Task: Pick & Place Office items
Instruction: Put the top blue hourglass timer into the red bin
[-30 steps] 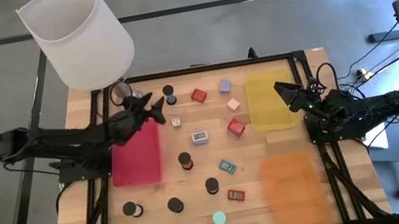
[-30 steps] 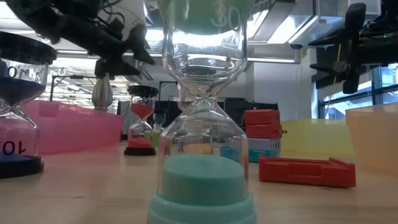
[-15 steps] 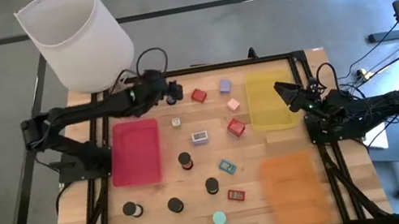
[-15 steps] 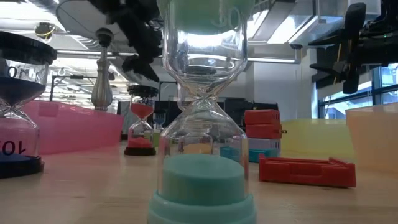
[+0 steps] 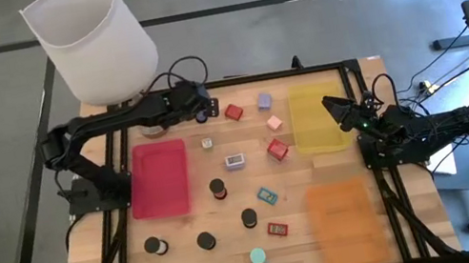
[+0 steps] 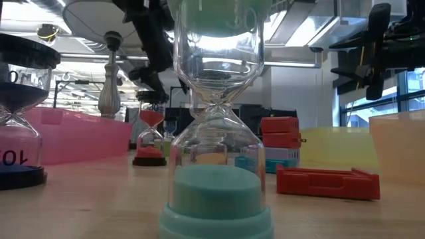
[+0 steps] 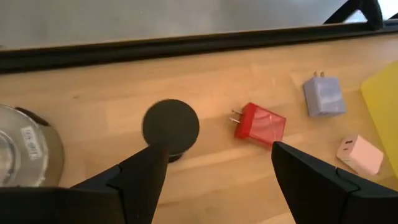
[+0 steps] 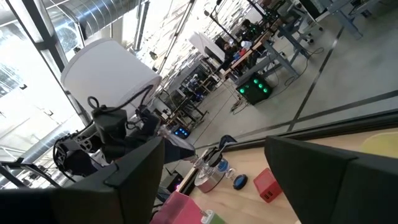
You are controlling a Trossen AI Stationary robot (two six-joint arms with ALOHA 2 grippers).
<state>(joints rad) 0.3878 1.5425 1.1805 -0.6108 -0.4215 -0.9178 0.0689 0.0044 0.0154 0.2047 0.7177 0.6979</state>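
Observation:
Small office items lie scattered on the wooden table: black-capped hourglasses (image 5: 217,189), a teal-capped one (image 5: 257,257), red (image 5: 233,111), lavender (image 5: 264,101) and pink (image 5: 275,122) plug blocks, and flat white (image 5: 235,159), teal (image 5: 267,195) and red (image 5: 277,229) rectangles. My left gripper (image 5: 202,110) is open near the far edge. It hovers over a black-capped hourglass (image 7: 171,124) that stands upright, with the red plug block (image 7: 261,123) beside it. My right gripper (image 5: 329,107) is open and held in the air over the yellow bin (image 5: 317,117).
A red bin (image 5: 159,178) lies on the left, an orange bin (image 5: 342,219) at the near right. The lamp's white shade (image 5: 91,41) and silver base (image 7: 25,155) stand at the far left corner, close to my left gripper. A black frame rims the table.
My left arm has swung from above the red bin's far corner toward the far edge and slightly right, and its gripper now hangs over the black-capped hourglass there. No item has moved.

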